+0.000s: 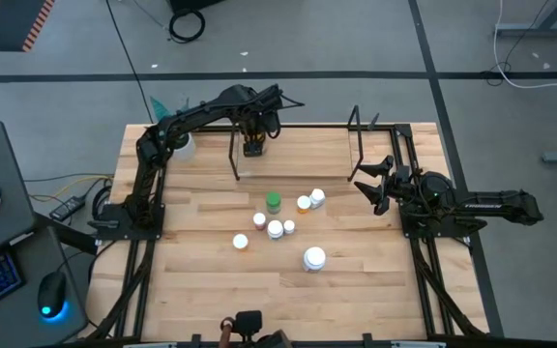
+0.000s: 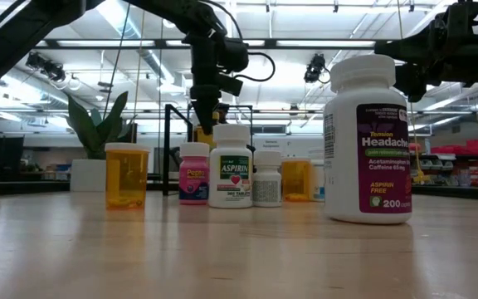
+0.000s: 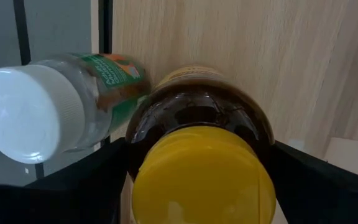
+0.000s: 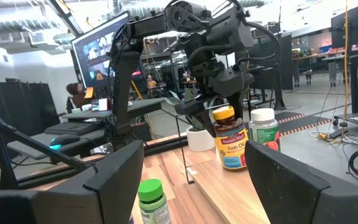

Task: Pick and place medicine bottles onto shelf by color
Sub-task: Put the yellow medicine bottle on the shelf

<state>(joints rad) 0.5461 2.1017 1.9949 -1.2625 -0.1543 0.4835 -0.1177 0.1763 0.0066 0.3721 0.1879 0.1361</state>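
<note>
My left gripper reaches over the shelf's left end and is shut on the amber bottle with the yellow lid, labelled Fish Oil. A clear white-capped bottle stands close beside it on the shelf. Several more medicine bottles stand on their bases mid-table: a green-capped one, an orange one, small white-capped ones and a large white one. My right gripper waits open at the table's right side, by the shelf's right upright. My left gripper holds the amber bottle at its shoulder, just below the yellow lid, pinched between the two fingers. The fingers come from above, pointing down. The bottle is upright, its bottom at the shelf's base; whether it rests there I cannot tell.
A white pot with a green plant stands at the table's far left corner, behind the left arm. Black rails run along both table sides. Bare wood lies near the table's front edge. A person sits at screens beyond the table.
</note>
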